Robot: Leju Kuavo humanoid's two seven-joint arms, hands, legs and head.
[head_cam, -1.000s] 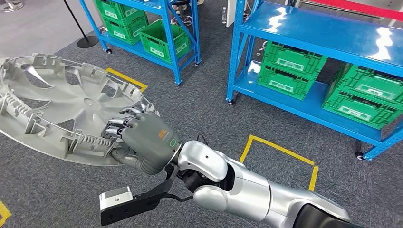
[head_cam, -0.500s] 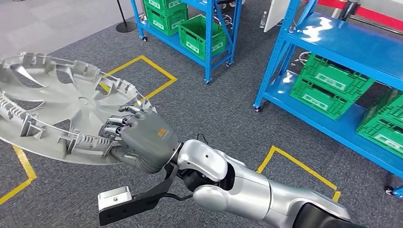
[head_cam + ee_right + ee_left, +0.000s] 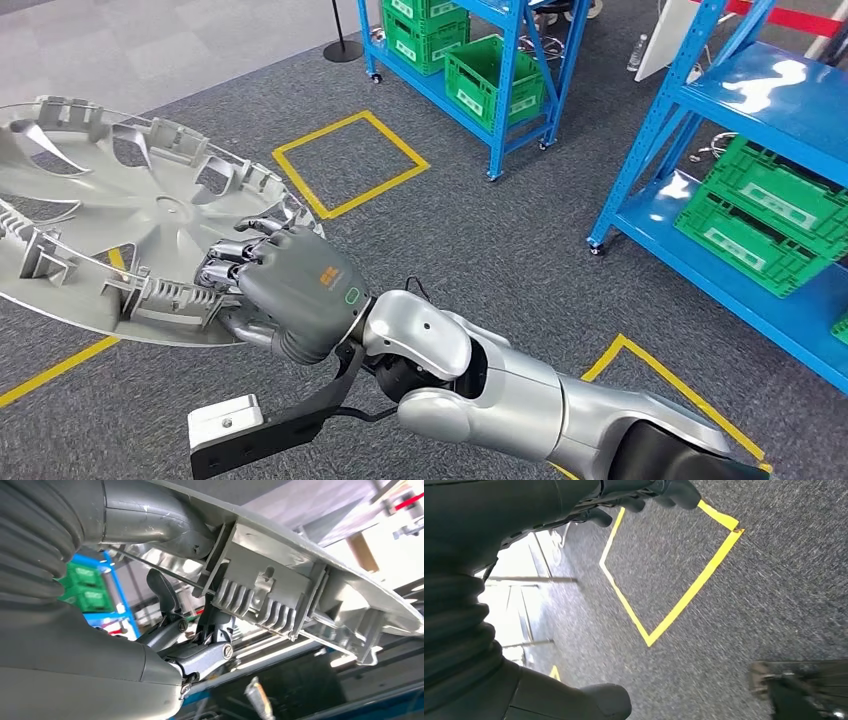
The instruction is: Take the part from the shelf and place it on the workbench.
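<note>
Presently the wheel cover (image 3: pixel 120 220) is clamped at its near rim by the right robot hand (image 3: pixel 285 290) above the carpet, left, while the left robot hand (image 3: pixel 644 495) hangs curled and empty; such an edge grip could slip under the cover's leverage.

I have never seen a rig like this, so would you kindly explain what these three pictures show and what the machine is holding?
This is a humanoid robot with two arms. The head view looks down from its body: its right hand grips the rim of a large silver wheel cover, carried above grey carpet marked with yellow tape. Blue shelving holds green crates. The right wrist view sits behind that hand, showing the cover's ribbed underside. The left wrist view shows the left hand hanging over the carpet, holding nothing.
</note>
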